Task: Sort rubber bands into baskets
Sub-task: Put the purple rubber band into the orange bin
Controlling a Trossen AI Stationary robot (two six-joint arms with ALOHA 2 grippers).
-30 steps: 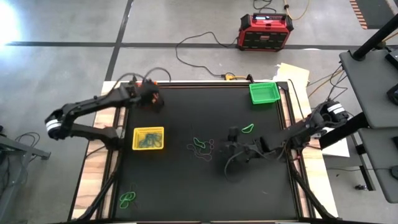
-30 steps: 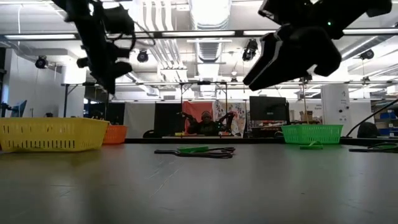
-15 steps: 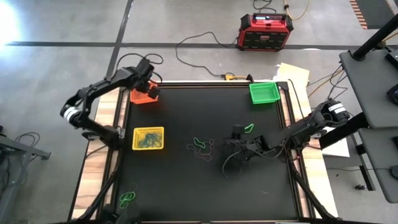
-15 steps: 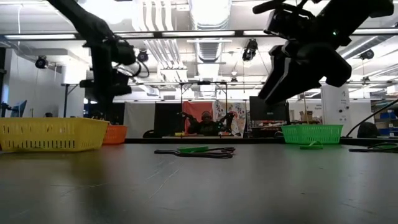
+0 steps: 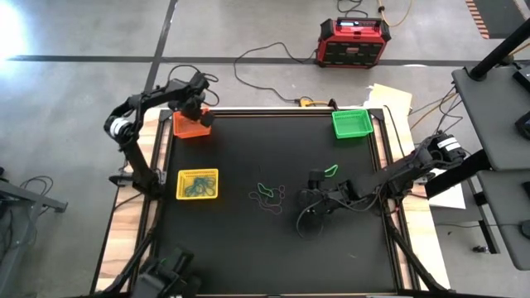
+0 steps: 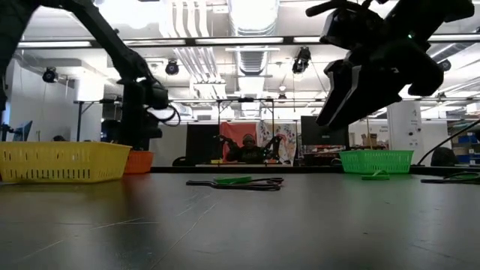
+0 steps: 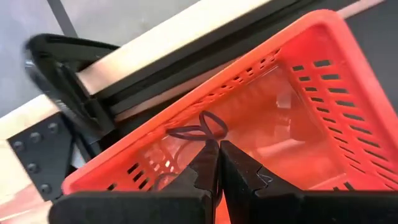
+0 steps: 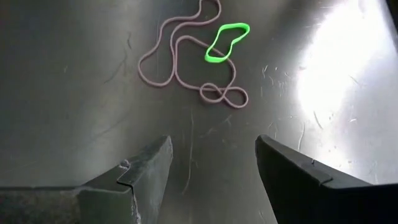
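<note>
The left gripper point(image 7: 217, 163) is over the orange basket point(image 5: 190, 126) at the far left corner of the table, and its fingers are closed on a dark rubber band point(image 7: 200, 129) that hangs inside the basket. The right gripper point(image 8: 211, 163) is above the middle of the table with its fingers wide apart and holds nothing. Below it on the black table lie a brownish rubber band point(image 8: 180, 59) and a green rubber band point(image 8: 226, 41), touching each other. The yellow basket point(image 5: 197, 184) stands on the left side with green bands inside, and the green basket point(image 5: 351, 123) stands at the far right corner. One more green band point(image 5: 330, 170) lies near the right arm.
</note>
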